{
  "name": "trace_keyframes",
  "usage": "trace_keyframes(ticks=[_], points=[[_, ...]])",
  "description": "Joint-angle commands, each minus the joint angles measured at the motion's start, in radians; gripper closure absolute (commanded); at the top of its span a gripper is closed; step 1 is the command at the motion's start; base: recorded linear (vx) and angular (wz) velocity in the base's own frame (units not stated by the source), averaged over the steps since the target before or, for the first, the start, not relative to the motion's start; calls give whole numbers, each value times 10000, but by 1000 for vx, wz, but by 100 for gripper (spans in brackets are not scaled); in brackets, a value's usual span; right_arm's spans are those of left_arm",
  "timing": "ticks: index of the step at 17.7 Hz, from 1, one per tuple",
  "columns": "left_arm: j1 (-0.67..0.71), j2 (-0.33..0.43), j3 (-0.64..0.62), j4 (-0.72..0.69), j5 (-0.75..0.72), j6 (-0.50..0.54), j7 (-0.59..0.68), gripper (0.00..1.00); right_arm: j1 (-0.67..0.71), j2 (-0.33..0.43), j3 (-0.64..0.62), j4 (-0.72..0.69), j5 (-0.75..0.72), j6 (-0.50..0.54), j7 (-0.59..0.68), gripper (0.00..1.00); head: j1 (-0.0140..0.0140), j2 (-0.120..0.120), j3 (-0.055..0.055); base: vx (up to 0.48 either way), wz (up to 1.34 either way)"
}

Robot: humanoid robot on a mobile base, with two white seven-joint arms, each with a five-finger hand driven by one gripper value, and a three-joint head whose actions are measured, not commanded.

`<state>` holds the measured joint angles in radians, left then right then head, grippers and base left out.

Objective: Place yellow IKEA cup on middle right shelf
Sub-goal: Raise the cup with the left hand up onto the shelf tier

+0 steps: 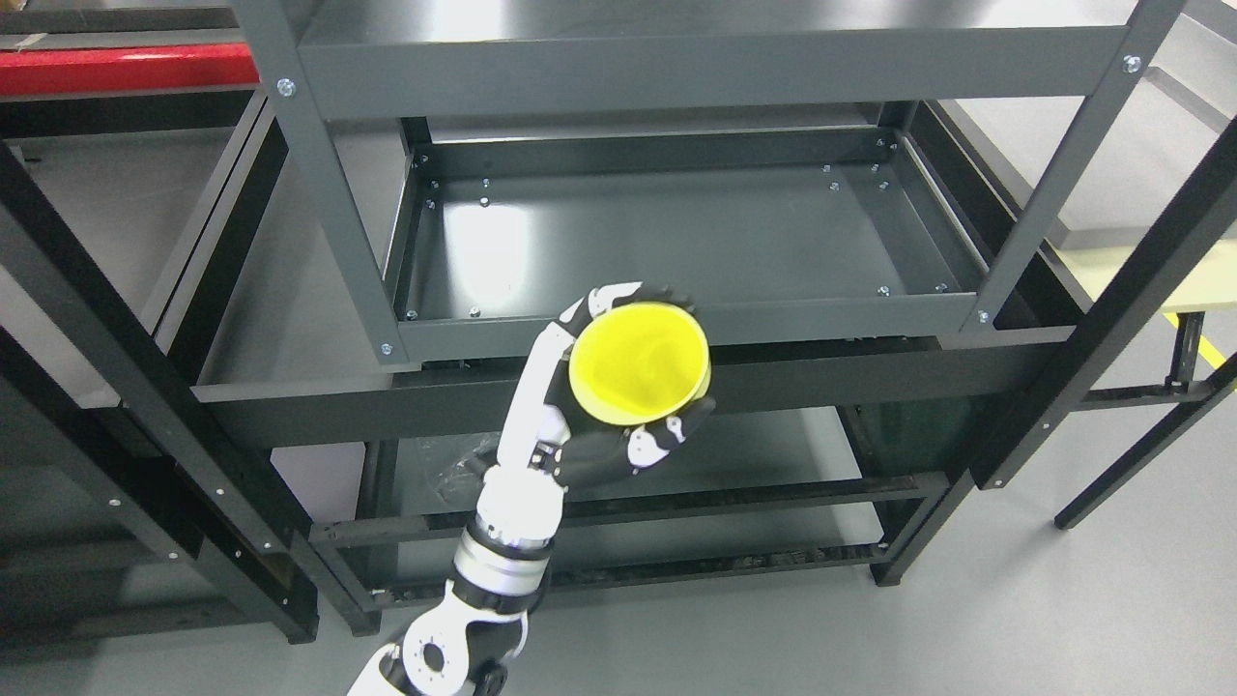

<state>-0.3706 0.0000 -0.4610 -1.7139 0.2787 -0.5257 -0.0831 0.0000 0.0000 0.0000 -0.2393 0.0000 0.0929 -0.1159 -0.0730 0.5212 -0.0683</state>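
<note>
Nearest to the camera is the robot's left arm [503,551], white with black joints, which enters at the bottom edge, left of the middle, and goes up toward the shelves. At its end the left hand [604,406] grasps the yellow cup [640,362]. The fingers [618,295] are curled around the far side of the cup's wall, and the thumb [667,435] presses on the near side, so the cup is pinched between them. The cup is upright or only a little tilted, with its open mouth turned up to the camera, and the inside looks empty. It is held in the air, just in front of the near rail [821,319] of the dark grey middle shelf [676,232], a little left of the middle of this rail, and it does not rest on any surface. The tray of this shelf is bare metal with small screws along the edges. Above it is the top shelf [715,58], and below are lower shelves [754,454]. On the left stands a black frame [116,319], and far left there is a red bar [126,68]. The floor [1063,599] is grey.
</note>
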Motion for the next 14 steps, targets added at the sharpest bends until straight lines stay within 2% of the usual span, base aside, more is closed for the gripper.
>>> trace_keyframes(ticks=[1,7,12,14], points=[[-2456,175,-682,-410,-11,87,2,99,138,-175,169,0,-245,7,-7,1,0,0,0,119,3],[-4590,175,-1081,-364,218,454,79,99,138,-175,169,0,-245,7,-7,1,0,0,0,190,211],[-6169,175,-1096,-333,2576,2247,737,99,138,-175,169,0,-245,7,-7,1,0,0,0,190,287],[-6722,175,-1096,-333,3772,3532,983,99,138,-175,169,0,-245,7,-7,1,0,0,0,88,155]])
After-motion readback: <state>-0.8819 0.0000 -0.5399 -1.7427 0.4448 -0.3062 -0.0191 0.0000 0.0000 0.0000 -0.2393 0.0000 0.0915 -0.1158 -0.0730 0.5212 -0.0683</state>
